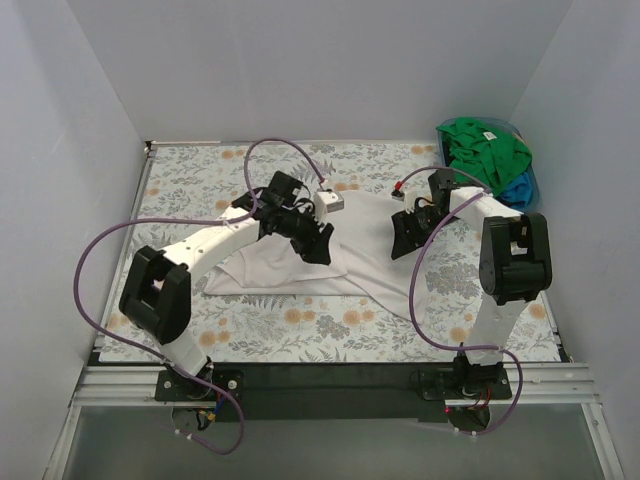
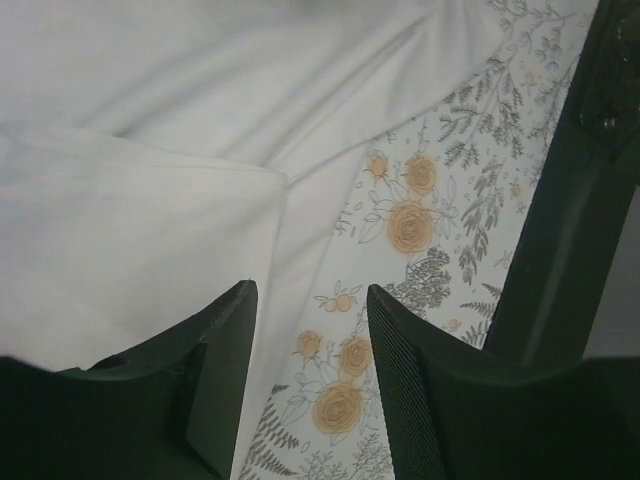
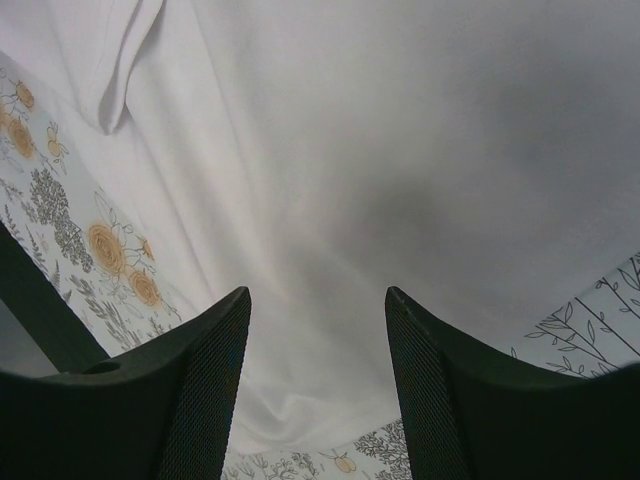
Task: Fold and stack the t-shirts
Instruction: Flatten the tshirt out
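Note:
A white t-shirt lies partly folded and rumpled in the middle of the floral table cloth. My left gripper is open and empty, raised over the middle of the shirt; in the left wrist view bare cloth shows beside the white t-shirt. My right gripper is open and empty over the shirt's right part; in the right wrist view the white t-shirt fills the space below it. Green t-shirts and a blue one are piled at the back right.
The pile sits in a bin at the table's back right corner. White walls close in the table on three sides. Purple cables loop from both arms. The table's near edge has a black rail.

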